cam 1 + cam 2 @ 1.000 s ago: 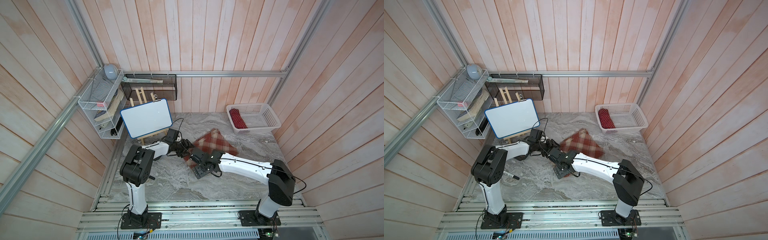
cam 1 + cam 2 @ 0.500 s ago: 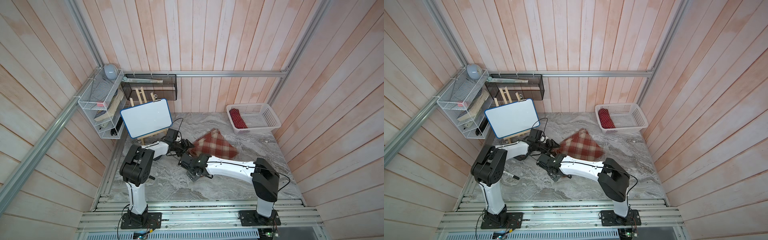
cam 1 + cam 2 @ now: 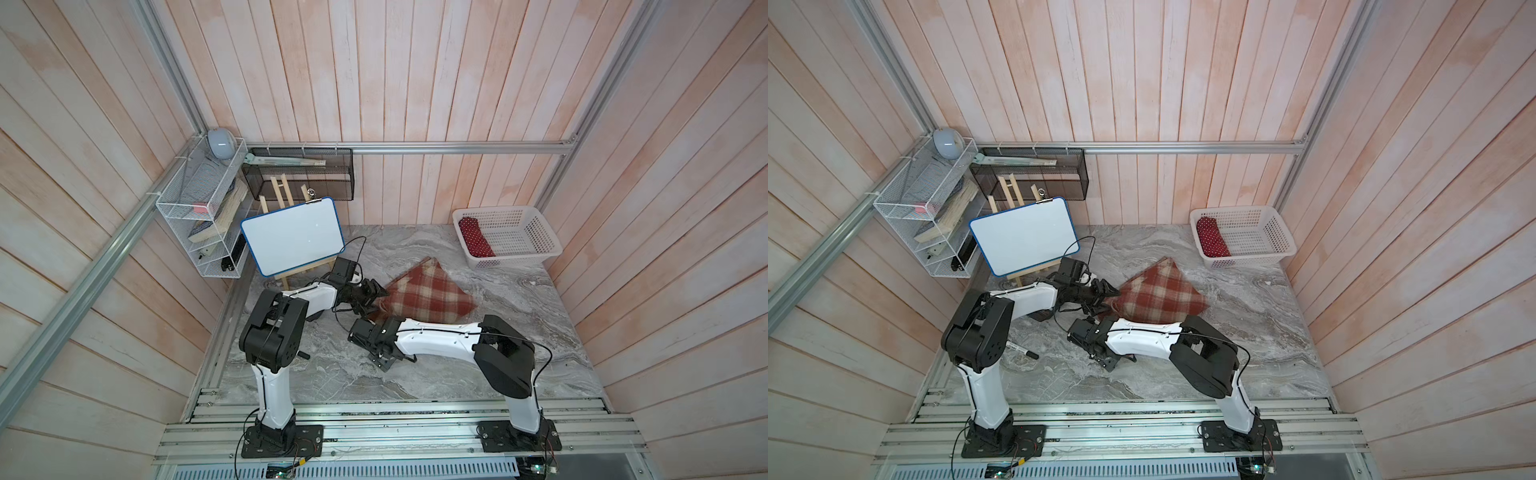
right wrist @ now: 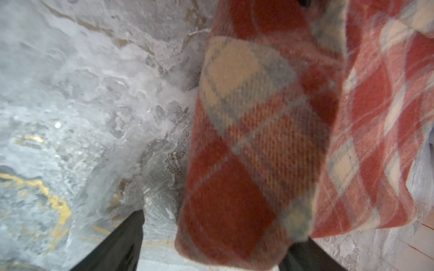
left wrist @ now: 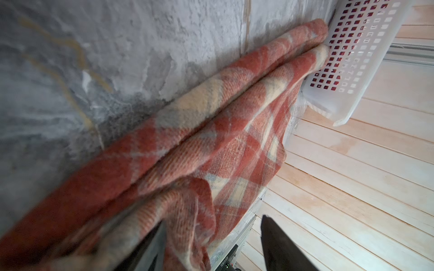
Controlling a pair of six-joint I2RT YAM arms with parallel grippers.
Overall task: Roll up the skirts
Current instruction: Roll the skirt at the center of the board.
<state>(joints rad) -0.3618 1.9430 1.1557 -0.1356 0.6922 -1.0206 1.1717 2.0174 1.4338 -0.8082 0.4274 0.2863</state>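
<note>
The skirt [image 3: 428,293] [image 3: 1160,297], thick rust-red, cream and tan plaid, lies bunched in loose rolled folds mid-table. My left gripper [image 3: 374,296] [image 3: 1106,296] is at its left corner. In the left wrist view the left gripper [image 5: 212,221] stands open, with a fold of the skirt [image 5: 211,131] hanging beside one finger and a gap to the other. My right gripper [image 3: 361,328] [image 3: 1084,326] is at the near-left end. In the right wrist view the right gripper [image 4: 224,227] stands open around the rolled end of the skirt [image 4: 258,140].
A white basket [image 3: 507,262] [image 5: 352,70] at the back right holds a red dotted cloth [image 3: 476,237]. A whiteboard on an easel [image 3: 293,235] stands back left, below a wire rack [image 3: 199,216] and a black mesh shelf [image 3: 303,174]. A marker [image 3: 1027,353] lies near the left arm.
My right gripper has slid left along the skirt's near edge to its near-left end. The far part of the skirt kept its shape. The left gripper stayed put.
</note>
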